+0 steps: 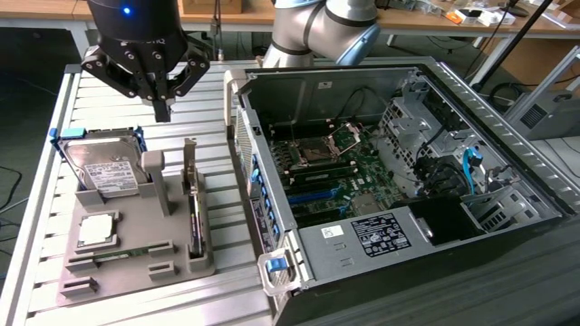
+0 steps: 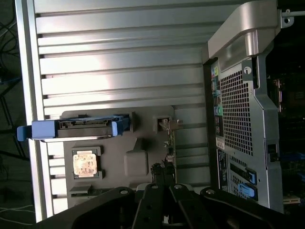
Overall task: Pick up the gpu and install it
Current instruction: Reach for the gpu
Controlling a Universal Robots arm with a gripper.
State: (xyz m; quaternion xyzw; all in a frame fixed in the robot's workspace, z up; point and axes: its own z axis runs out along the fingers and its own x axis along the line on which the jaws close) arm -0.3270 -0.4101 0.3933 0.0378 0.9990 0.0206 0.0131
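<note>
Plainly I am at the approach step. My fingers (image 1: 163, 107) are pressed together with nothing between them. They hang in the upper left of the exterior view, above the slatted table (image 1: 91, 112) and just past the far end of the grey parts holder (image 1: 172, 261).

The gpu (image 1: 191, 204) stands on its long edge in a slot along the side of the holder nearest the computer case (image 1: 299, 88), left of centre in that frame. Its metal bracket (image 1: 189, 153) rises at the end toward the top of the frame. The card is untouched and well apart from my fingertips. The hard drive (image 1: 104, 170) stands further left on the holder, with the processor (image 1: 97, 231) lying flat below it in the frame. In the wrist view the gpu (image 2: 170, 143) appears as a thin line ahead of my fingers (image 2: 164, 179).

As I judge it, taking the card calls for parting my fingers first. They then need to line up across its thin edge and come down straight, since the holder's posts stand near it.

Several things are hard to make out. I see the card edge-on, so its face is hidden, and I cannot tell how deep it sits in its slot. Nor can I tell which slot on the motherboard (image 1: 335, 176) is meant for it, as the board is dim and crossed by cables. The case's lower right corner runs out of frame.
</note>
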